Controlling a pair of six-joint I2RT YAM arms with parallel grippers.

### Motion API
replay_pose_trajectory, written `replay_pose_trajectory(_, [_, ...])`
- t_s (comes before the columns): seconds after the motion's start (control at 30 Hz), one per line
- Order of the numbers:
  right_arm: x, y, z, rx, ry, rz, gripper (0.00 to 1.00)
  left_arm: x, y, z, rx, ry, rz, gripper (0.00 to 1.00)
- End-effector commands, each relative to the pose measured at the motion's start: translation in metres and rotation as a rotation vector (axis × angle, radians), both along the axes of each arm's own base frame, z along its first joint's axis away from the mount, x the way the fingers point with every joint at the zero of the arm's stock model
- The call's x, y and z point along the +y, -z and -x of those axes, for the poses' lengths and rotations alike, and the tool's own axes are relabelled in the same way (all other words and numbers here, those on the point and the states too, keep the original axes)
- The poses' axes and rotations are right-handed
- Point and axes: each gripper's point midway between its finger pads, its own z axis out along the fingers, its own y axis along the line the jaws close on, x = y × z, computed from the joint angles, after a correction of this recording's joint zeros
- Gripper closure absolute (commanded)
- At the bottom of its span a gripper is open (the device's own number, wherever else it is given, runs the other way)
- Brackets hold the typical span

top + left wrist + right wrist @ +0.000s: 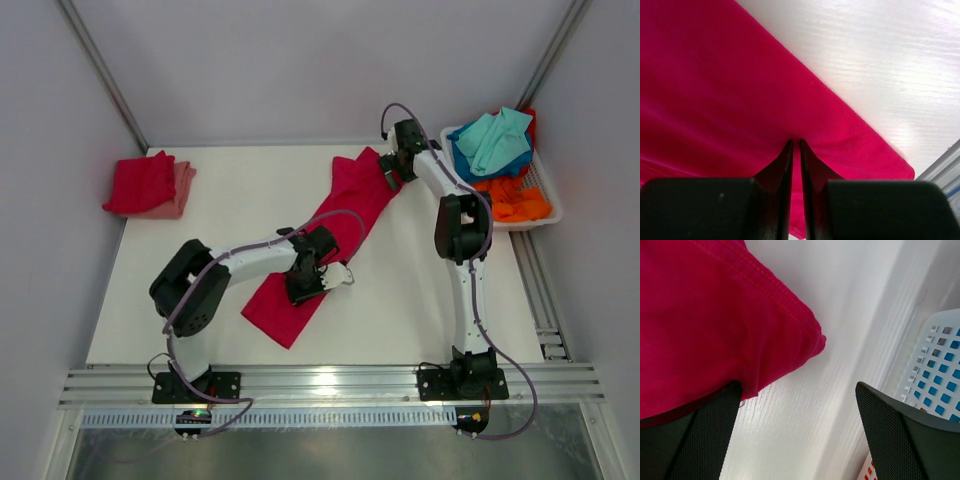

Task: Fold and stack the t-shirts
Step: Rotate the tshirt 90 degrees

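A long crimson t-shirt (350, 200) lies in a diagonal strip across the table, from near centre to the far right. My left gripper (308, 275) sits at the strip's near half, its jaws almost together and pinching the cloth (740, 90) at their tips (795, 142). At the strip's far end is my right gripper (388, 170), wide open (797, 387); the shirt's hemmed corner (730, 315) lies against its left finger (705, 435), and bare table shows between the fingers. A folded crimson t-shirt (140, 182) rests on a salmon pink one (182, 190) at far left.
A white plastic basket (541, 205) at the far right holds teal (495, 140), blue (462, 158) and orange (515, 200) t-shirts; its perforated wall (940, 360) is close beside my right gripper. Grey walls enclose the table, and metal rails run along its near and right edges.
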Motion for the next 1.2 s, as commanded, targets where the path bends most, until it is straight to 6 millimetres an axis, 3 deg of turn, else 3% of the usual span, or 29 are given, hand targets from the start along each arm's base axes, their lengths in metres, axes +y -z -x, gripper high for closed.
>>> replay_pose_trajectory(0.0, [-0.002,-0.005,-0.008,-0.017,0.015,0.025,0.01,-0.017,0.022,0.037,0.145,0.089,0.013,0.89])
replay_pose_trajectory(0.37, [-0.002,-0.009,-0.014,-0.026,0.020,0.035,0.01,-0.064,0.006,0.101,0.259,0.286,0.045,0.89])
replay_pose_trajectory(0.8, [0.027,-0.012,-0.012,-0.018,-0.063,0.015,0.01,-0.144,-0.013,0.092,0.288,0.305,0.176,0.89])
replay_pose_trajectory(1.17, [0.057,-0.014,-0.016,-0.036,-0.129,-0.007,0.01,-0.193,-0.022,0.085,0.259,0.260,0.295,0.89])
